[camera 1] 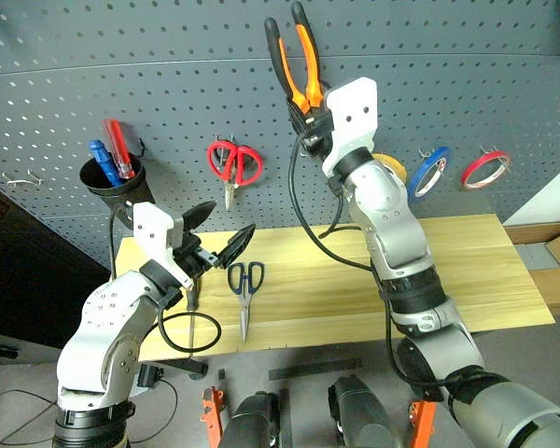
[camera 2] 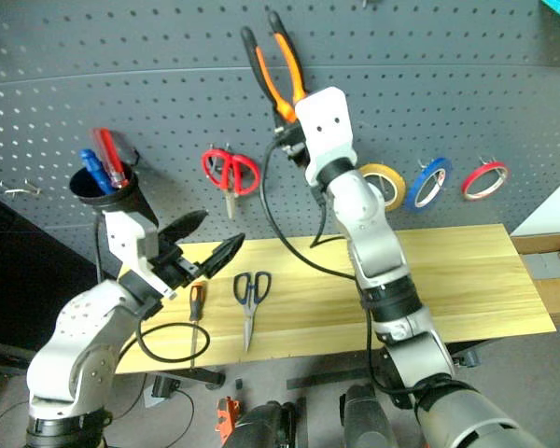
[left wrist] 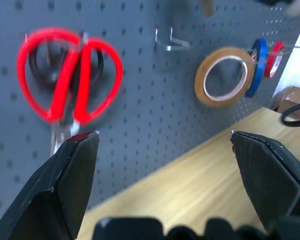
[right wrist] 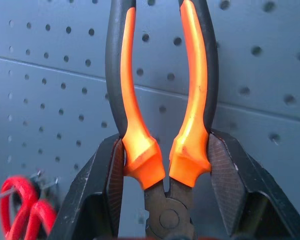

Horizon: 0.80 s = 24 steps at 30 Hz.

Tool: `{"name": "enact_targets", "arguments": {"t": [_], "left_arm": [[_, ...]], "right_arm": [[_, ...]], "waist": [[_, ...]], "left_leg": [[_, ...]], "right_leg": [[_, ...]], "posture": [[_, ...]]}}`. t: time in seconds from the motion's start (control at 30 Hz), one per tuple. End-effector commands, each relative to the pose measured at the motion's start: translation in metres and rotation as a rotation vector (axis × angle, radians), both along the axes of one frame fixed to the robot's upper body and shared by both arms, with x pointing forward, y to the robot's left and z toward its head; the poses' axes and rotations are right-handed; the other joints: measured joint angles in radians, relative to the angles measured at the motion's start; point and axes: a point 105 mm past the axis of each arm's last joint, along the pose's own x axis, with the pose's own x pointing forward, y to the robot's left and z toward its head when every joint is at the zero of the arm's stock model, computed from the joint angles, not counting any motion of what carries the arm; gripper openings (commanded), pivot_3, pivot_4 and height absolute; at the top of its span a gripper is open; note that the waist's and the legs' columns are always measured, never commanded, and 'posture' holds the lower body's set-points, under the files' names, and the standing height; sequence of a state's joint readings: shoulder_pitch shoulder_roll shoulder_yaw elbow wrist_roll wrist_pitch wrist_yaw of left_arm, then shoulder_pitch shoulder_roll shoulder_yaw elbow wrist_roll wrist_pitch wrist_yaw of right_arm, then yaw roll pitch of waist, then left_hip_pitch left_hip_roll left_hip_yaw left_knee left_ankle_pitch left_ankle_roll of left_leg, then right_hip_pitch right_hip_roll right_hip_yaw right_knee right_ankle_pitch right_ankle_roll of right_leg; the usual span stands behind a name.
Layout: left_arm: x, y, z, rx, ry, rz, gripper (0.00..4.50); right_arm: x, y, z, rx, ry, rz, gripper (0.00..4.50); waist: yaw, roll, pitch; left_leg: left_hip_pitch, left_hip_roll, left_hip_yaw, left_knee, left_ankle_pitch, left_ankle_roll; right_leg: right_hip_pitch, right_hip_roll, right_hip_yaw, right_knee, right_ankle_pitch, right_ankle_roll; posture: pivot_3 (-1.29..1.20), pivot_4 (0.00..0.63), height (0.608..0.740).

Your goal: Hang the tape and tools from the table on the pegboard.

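My right gripper is shut on the pliers, holding them by the base of the orange-and-black handles. The handles point up in front of the dark grey pegboard. My left gripper is open and empty above the left end of the light wooden table. The orange-and-black screwdriver lies under it, partly hidden. The dark-handled scissors lie just to its right on the table. The yellow-tan tape hangs on a pegboard hook behind my right arm.
Red-handled scissors, a blue tape ring and a red tape ring hang on the pegboard. A black cup at the left holds red and blue screwdrivers. A bare hook sits between the red scissors and the tape. A black cable loop hangs at the table's front left.
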<state>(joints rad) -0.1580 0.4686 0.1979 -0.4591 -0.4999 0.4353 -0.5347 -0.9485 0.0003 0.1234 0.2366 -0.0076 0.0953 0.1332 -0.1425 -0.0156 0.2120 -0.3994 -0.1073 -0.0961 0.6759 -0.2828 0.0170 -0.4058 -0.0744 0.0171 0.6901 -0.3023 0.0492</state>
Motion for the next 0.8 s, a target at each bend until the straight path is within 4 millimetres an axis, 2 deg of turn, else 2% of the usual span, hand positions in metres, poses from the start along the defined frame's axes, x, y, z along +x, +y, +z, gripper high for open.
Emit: {"name": "enact_targets", "arguments": {"t": [0.03,0.23,0.4,0.6,0.8], "left_arm": [[-0.001,-0.009,0.012,0.017,-0.053,-0.023,4.50],[0.000,-0.015,0.011,0.029,-0.056,-0.040,4.50],[0.001,-0.018,0.011,0.032,-0.059,-0.047,4.50],[0.002,-0.019,0.009,0.034,-0.055,-0.051,4.50],[0.004,-0.022,0.005,0.029,-0.039,-0.061,4.50]], "right_arm": [[0.002,0.004,0.021,0.053,-0.084,0.025,1.89],[0.025,0.001,-0.003,0.019,-0.059,-0.023,1.89],[0.037,-0.014,-0.022,-0.039,-0.068,-0.084,1.89],[0.040,-0.023,-0.034,-0.067,-0.067,-0.117,1.89],[0.043,-0.028,-0.063,-0.030,0.062,-0.110,1.89]], "waist": [[0.000,0.000,0.000],[0.000,0.000,0.000],[0.003,0.000,0.000],[0.004,0.000,0.000],[0.004,0.000,0.000]], "left_leg": [[0.000,0.000,0.000,0.000,0.000,0.000],[0.000,0.000,0.000,0.000,0.000,0.000],[0.001,0.000,0.000,0.002,0.001,-0.002],[0.002,0.001,-0.001,0.002,0.003,-0.004],[0.001,0.001,-0.002,0.002,0.004,-0.005]], "right_leg": [[0.000,0.000,0.000,0.000,0.000,0.000],[0.000,0.000,0.000,0.000,0.000,0.000],[0.000,0.000,0.000,0.003,0.001,-0.001],[0.000,0.001,0.000,0.007,0.001,-0.002],[0.000,0.002,0.000,0.007,0.001,-0.002]], "posture": [[-0.15,0.206,0.740],[-0.13,0.211,0.740],[-0.13,0.213,0.740],[-0.14,0.218,0.740],[-0.15,0.222,0.740]]}}
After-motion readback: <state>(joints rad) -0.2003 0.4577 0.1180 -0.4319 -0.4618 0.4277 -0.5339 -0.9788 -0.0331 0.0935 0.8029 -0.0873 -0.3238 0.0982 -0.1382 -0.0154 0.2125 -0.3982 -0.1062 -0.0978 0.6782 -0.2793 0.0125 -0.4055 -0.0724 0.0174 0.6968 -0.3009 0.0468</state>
